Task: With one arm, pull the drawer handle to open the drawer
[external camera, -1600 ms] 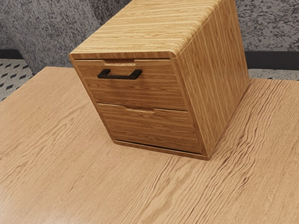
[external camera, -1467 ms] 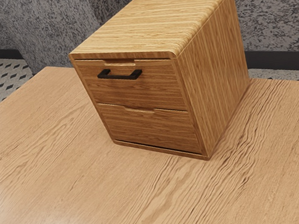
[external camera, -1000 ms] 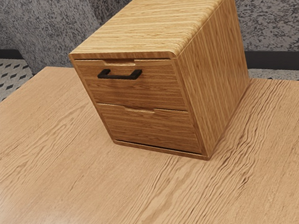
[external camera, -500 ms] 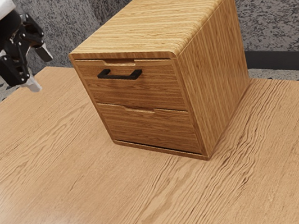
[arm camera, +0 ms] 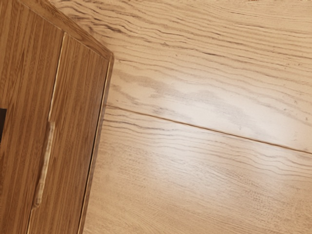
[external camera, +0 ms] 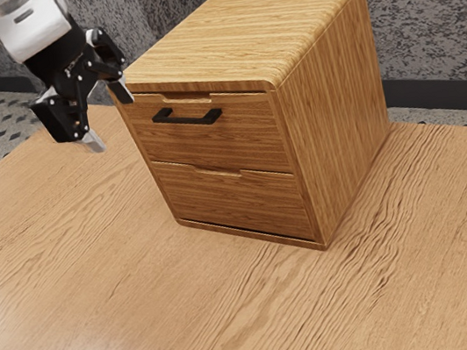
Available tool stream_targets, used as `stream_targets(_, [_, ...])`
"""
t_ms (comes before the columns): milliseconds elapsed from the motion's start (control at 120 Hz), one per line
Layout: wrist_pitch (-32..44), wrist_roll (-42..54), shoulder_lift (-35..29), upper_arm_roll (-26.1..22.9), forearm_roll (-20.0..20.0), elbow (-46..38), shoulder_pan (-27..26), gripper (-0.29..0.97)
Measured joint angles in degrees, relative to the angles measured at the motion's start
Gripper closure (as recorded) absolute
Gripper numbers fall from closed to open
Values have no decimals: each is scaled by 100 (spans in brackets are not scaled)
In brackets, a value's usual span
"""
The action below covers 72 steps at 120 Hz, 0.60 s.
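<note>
your end effector point(external camera: 106, 115) hangs with its fingers apart and nothing between them, close by the upper front corner of the cabinet point(external camera: 328, 98) on the exterior view's left. the black handle point(external camera: 187, 117) sits on the top drawer point(external camera: 241, 138), which is shut flush, apart from the fingers. the cabinet stands on the desk point(external camera: 98, 276).
</note>
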Motion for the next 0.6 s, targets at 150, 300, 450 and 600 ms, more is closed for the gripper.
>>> stream_targets(150, [365, 149, 145, -2, 67, -4, -330, 3])
stream_targets(300, [937, 266, 150, 28, 198, -171, -564, 3])
stream_targets(450, [1388, 356, 107, 57, 321, -310, -591, 3])
stream_targets(600, [1602, 426, 168, 60, 360, -339, -456, 3])
